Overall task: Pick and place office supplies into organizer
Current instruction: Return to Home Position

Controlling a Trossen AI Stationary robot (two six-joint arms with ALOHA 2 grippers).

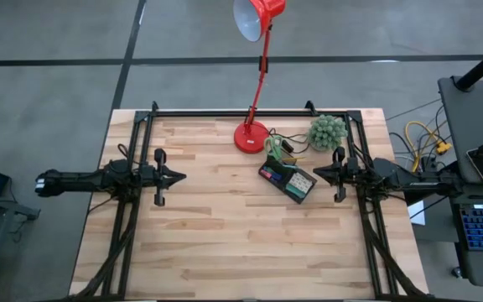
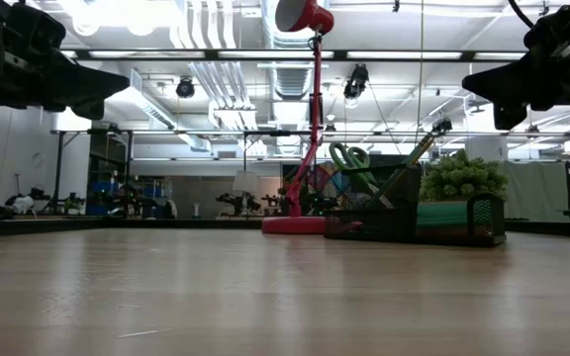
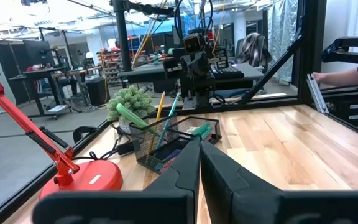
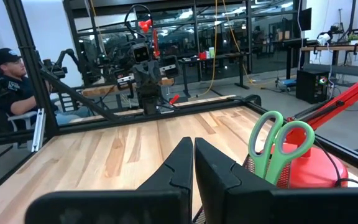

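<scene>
located the black mesh organizer [image 1: 290, 180] on the wooden table [image 1: 225, 243], right of centre, just beside the base of the red desk lamp [image 1: 252, 134] and near the green ball plant [image 1: 327, 132]. read the green-handled scissors [image 4: 276, 144] as standing handles-up in its cup, with a yellow pencil [image 3: 161, 107] leaning alongside. judged the scissors stiff, light and smooth at the loops; best taken across the shank under the handles. judged the organizer light enough to slide or tip if tugged. noted left gripper [image 3: 199, 144] at the table's left side, fingers pressed together on nothing; right gripper [image 4: 193, 144] near the organizer, likewise pressed together and empty; both raised off the table. could not see the blades inside the mesh, nor sort the small pieces in the low compartments. spotted no loose supplies on the boards.
</scene>
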